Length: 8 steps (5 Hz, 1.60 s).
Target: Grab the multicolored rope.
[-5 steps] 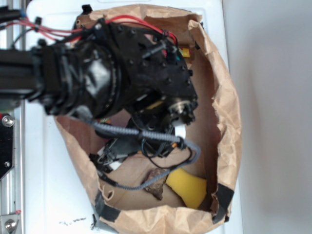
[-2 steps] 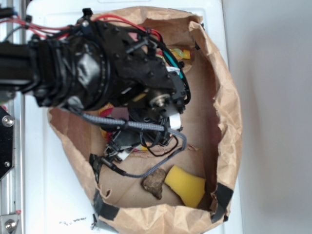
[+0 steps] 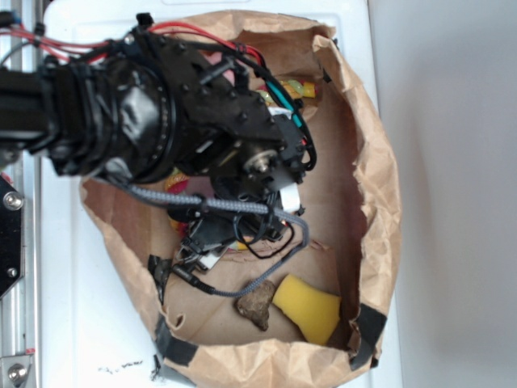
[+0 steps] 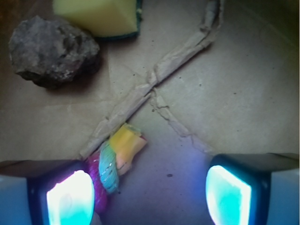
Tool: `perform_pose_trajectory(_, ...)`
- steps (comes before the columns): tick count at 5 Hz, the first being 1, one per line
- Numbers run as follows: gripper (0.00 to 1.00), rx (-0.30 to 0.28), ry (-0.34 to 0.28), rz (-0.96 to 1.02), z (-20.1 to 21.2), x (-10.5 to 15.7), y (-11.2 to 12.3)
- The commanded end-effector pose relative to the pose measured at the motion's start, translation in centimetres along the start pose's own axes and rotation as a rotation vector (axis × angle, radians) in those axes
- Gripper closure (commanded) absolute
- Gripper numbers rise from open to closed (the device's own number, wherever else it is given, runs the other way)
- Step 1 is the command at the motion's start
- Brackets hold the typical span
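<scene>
While the gripper (image 4: 150,197) stands spread, the paper bag (image 3: 380,202) holds the multicolored rope (image 4: 115,159), seemingly a rock (image 4: 51,44) and a yellow sponge (image 4: 96,16).

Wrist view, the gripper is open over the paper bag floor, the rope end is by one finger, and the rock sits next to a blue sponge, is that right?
One thing is off: the sponge is yellow, not blue, as the wrist view shows. The rest holds: the gripper is open over the paper bag floor, the rope end lies by one finger, and the rock sits next to the sponge.
</scene>
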State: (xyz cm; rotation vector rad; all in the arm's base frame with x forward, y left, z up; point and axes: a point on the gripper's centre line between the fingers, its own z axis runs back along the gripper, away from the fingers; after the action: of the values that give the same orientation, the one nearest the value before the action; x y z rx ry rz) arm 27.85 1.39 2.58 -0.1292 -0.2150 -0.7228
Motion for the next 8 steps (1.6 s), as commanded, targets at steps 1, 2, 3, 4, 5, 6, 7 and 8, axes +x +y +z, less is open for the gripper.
perform_pose_trajectory(1,0.0,-0.018,-0.009,-0.053,2.1,-1.4,-0.2)
perform_pose_trajectory(2,0.0,-0.018,-0.009,-0.053,2.1,-1.4,-0.2)
perform_pose_trajectory(3,0.0,-0.018,-0.009,-0.053,2.1,-1.4,-0.2)
perform_pose_trajectory(4,0.0,0.026,-0.009,-0.121,2.7,-2.0,-1.6)
perform_pose_trajectory(5,0.0,0.008,0.022,-0.185,2.9,-3.0,-3.5)
perform_pose_trajectory(6,0.0,-0.032,0.046,-0.23,2.6,-3.5,-5.0)
perform_pose_trajectory(7,0.0,-0.017,0.049,-0.232,2.2,-3.9,-5.1)
perform_pose_trajectory(8,0.0,0.001,0.028,-0.208,1.3,-3.6,-4.4)
